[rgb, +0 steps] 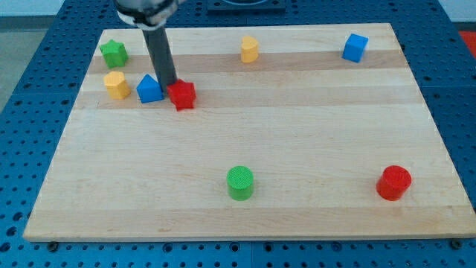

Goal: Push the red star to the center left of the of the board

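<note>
The red star lies on the wooden board in its upper left part. A blue triangular block sits just to its left, close by or touching. My tip comes down between the two, at the star's upper left edge, and seems to touch both. The dark rod runs up from there to the view's top.
A yellow block lies left of the blue triangular block, and a green star above it. A yellow heart and a blue cube lie near the top edge. A green cylinder and a red cylinder lie near the bottom.
</note>
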Action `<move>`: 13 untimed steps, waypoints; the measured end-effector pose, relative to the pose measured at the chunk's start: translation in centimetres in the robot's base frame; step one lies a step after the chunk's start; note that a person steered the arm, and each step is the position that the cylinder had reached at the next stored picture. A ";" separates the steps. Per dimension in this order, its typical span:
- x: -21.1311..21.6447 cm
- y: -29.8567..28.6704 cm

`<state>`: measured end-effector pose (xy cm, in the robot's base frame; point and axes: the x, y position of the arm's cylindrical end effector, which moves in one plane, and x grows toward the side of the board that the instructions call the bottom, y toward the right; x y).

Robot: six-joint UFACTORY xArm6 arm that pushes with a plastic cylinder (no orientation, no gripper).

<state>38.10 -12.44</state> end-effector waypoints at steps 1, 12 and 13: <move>1.8 1.3; 6.1 6.6; 6.6 5.9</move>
<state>44.71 -6.54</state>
